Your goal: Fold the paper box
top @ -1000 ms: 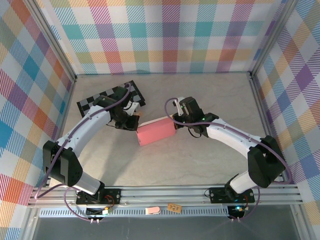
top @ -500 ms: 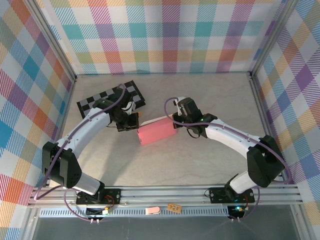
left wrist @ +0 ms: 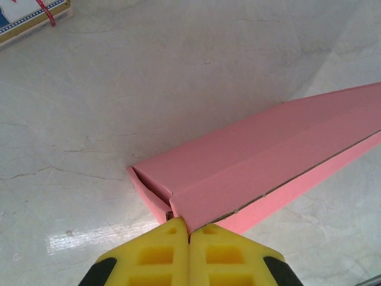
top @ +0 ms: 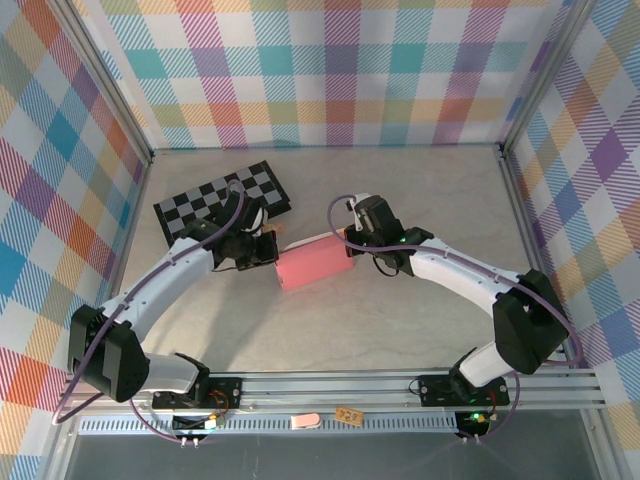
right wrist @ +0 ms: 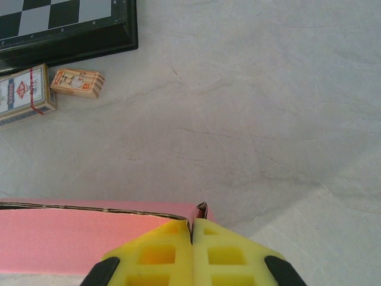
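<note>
Left claw [left wrist: 189, 225], right claw [right wrist: 191, 224] each pinch paper box [top: 312, 265] (opposite ends).

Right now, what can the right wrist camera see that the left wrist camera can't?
Right wrist extras: the checkered board and a little orange box near it. Left wrist extras: the pink paper box seen along its length, with the folded corner where its flaps meet. Both: the paper box, a small box with a red band, the marble table, and yellow fingers pinched shut on the paper box's edge, the left fingers and the right fingers.
</note>
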